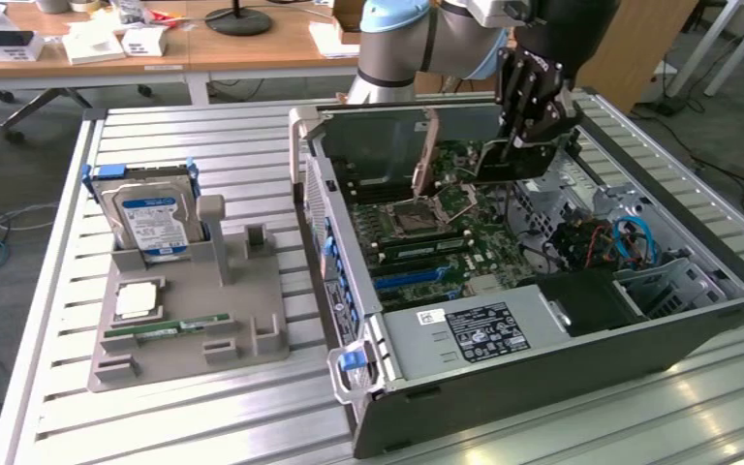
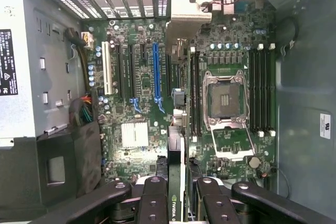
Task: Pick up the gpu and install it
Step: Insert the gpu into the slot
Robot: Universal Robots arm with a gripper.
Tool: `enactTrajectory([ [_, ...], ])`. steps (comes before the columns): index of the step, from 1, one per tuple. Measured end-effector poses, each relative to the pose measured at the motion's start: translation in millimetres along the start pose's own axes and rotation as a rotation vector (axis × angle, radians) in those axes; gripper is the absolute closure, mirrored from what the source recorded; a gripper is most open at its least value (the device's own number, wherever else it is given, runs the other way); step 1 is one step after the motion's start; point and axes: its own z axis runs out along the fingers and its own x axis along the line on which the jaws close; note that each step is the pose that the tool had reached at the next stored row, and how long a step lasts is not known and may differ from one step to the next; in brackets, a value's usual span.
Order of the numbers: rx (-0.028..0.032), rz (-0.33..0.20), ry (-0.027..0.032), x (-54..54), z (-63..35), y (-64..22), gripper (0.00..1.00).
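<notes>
Black two-finger gripper is clamped on the slim black-and-green gpu card, which hangs edge-down right under it, so pickup's done. Further below sit the green motherboard and its long blue slot. Card doesn't look seated yet imo.

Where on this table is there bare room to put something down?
Bare table slats in front of the gray holder, the narrow strip between holder and computer case, and the near corner at the exterior view's right. Crowded inside the case, where the claw holds the gpu.
</notes>
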Motion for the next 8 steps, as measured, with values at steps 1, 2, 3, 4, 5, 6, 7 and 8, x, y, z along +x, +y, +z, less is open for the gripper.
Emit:
enactTrajectory([
  [1, 0.0, 0.0, -0.0002, 0.0, 0.8, 0.0, 0.74],
  [2, 0.0, 0.0, 0.0, 0.0, 1.6, 0.0, 0.74],
  [3, 0.0, 0.0, 0.0, 0.1, 2.4, 0.0, 0.74],
  [4, 0.0, 0.0, -0.0001, 0.1, 3.3, 0.0, 0.74],
  [5, 0.0, 0.0, 0.0, 0.1, 4.2, 0.0, 0.74],
  [6, 0.0, 0.0, 0.0, 0.1, 5.0, 0.0, 0.74],
  [7, 0.0, 0.0, 0.0, 0.1, 5.8, 0.0, 0.74],
  [8, 0.0, 0.0, 0.0, 0.2, 6.6, 0.0, 0.74],
])
